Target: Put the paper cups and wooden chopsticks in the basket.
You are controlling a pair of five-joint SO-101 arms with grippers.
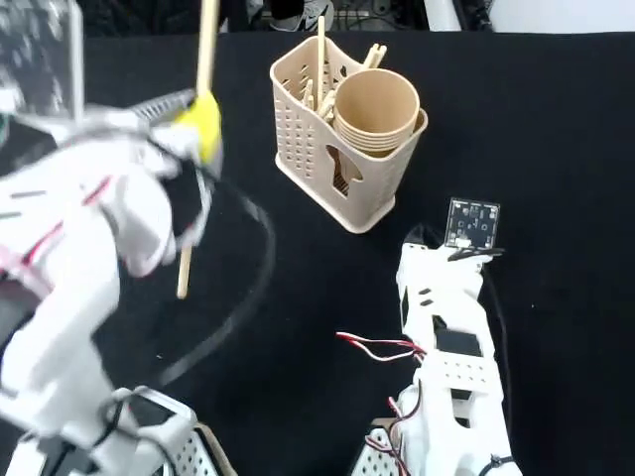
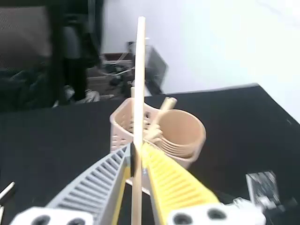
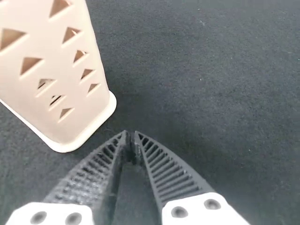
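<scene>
In the high view the left arm (image 1: 89,258) stands at about 9 o'clock on the black counter (image 1: 556,149). Its left tool (image 1: 198,129) is raised above the cloth and clenched on a single wooden chopstick (image 1: 207,40). The left wrist view shows the grey and yellow fingers (image 2: 164,178) of the left tool (image 2: 136,150) pressed against the stick from both sides. The chopstick (image 2: 138,70) stands nearly upright, and its upper end runs out past the 12 o'clock edge of the high view. Its lower end hangs below the tool towards 6 o'clock.

The basket (image 1: 317,149) stands on the counter at about 12 o'clock, at roughly 3 o'clock from the left tool and apart from it. A stack of paper cups (image 1: 377,104) sits upright in its 3 o'clock side, mouth up. Other chopsticks (image 1: 320,45) lean in the part at its 11 o'clock side. The left wrist view shows the basket (image 2: 123,122) beyond the tool, with the paper cups (image 2: 180,131) and other chopsticks (image 2: 166,104) inside it.

The right arm (image 1: 446,327) lies at about 5 o'clock, pointing towards 12 o'clock. Its right tool (image 3: 130,138) is closed with nothing between the fingers, low over the counter (image 3: 211,70) and near the bottom corner of the basket (image 3: 51,70). A black cable (image 1: 253,268) loops over the cloth between the two arms
</scene>
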